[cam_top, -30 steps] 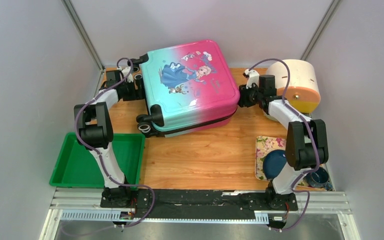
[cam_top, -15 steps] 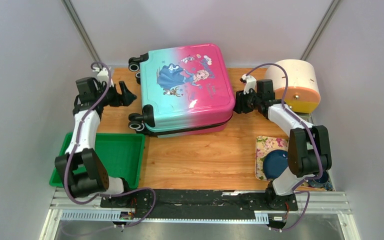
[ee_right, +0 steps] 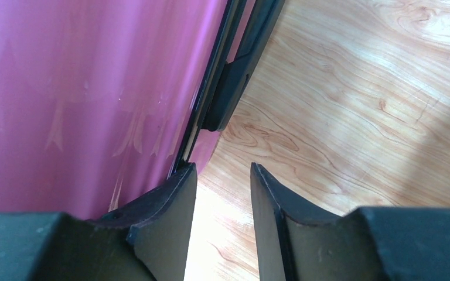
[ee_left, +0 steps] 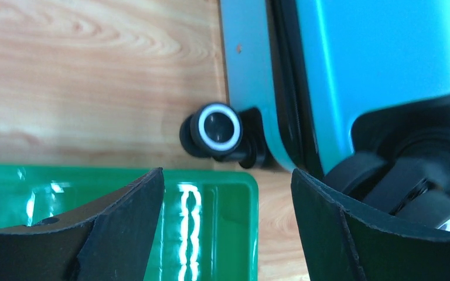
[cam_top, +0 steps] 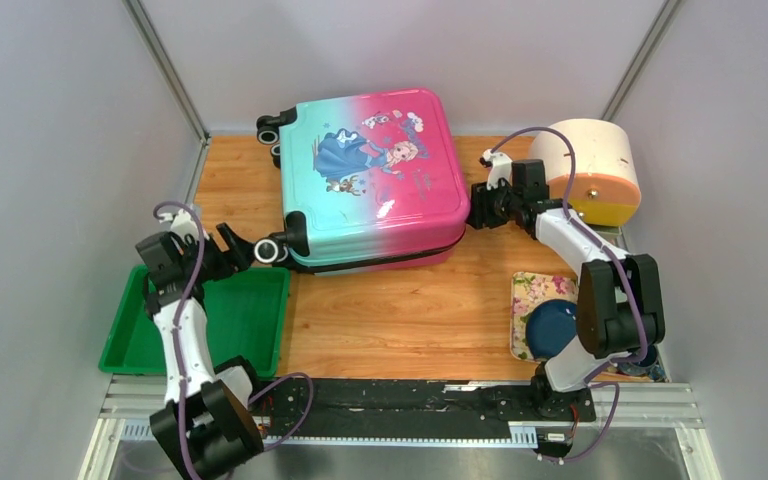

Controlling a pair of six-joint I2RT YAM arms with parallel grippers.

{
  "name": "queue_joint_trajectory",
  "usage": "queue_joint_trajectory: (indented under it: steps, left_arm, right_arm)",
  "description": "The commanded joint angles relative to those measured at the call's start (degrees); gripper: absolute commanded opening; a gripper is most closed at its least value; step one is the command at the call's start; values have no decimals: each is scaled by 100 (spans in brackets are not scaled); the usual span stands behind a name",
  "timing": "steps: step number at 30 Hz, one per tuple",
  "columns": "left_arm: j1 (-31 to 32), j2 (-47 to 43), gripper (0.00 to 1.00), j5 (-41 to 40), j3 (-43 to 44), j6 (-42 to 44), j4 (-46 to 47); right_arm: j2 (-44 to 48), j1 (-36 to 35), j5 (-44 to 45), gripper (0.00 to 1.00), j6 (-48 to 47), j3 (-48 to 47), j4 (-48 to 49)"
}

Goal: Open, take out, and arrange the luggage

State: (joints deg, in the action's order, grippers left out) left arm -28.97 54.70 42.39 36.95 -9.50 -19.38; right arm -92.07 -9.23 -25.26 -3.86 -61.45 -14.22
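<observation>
- The left jaws stand wide apart with nothing between them. Their two black fingers [ee_left: 123,228] are cut off by the bottom edge of the wrist view, above a corner of the green tray [ee_left: 211,234].
- Just past them sits one small black wheel [ee_left: 217,129] with a white ring. A second wheel [ee_left: 398,187] is blurred and half hidden behind a finger.
- The right jaws are partly parted and grip nothing, with bare wood in the narrow gap. One finger [ee_right: 170,199] lies against the pink shell; contact cannot be made out.
- The luggage [cam_top: 380,180], a single closed case, lies flat at the far middle of the tabletop [cam_top: 410,310]. Its glossy hard shell fades from teal to pink, with rounded corners and a black seam.
- One cream-and-orange round container [cam_top: 600,170] stands far right.
- One floral mat [cam_top: 525,295] holds a dark blue plate [cam_top: 548,325], both partly hidden by the right arm.
</observation>
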Motion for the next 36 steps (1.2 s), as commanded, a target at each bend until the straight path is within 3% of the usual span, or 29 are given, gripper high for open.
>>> queue_joint_trajectory:
  steps: [1, 6, 8, 12, 19, 29, 36]
  left_arm:
    - [-12, -705, 87, -91, -792, -851, 12]
    - [101, -1014, 84, 384, -2173, -2149, 1680]
    - [277, -935, 84, 296, -2384, -2389, 2529]
    - [708, -488, 84, -151, -2263, -2609, 3360]
    - [797, -222, 84, -1722, -1735, -1916, 3397]
    - [1086, 76, 84, -2112, -1463, -1582, 4318]
    - [1298, -326, 85, -2490, -1401, -1504, 3951]
  right_arm:
    - [444, -447, -893, 44, 324, -25, 51]
    - [480, -641, -841, 45, 342, 45, 86]
    - [471, -746, -806, 45, 342, 37, 121]
    - [445, -931, -683, 45, 500, 19, 139]
    - [690, -922, -252, 45, 447, -43, -99]
    - [1367, -703, -75, 45, 412, 291, -687]
    - [2551, -623, -523, 41, 61, 845, -916]
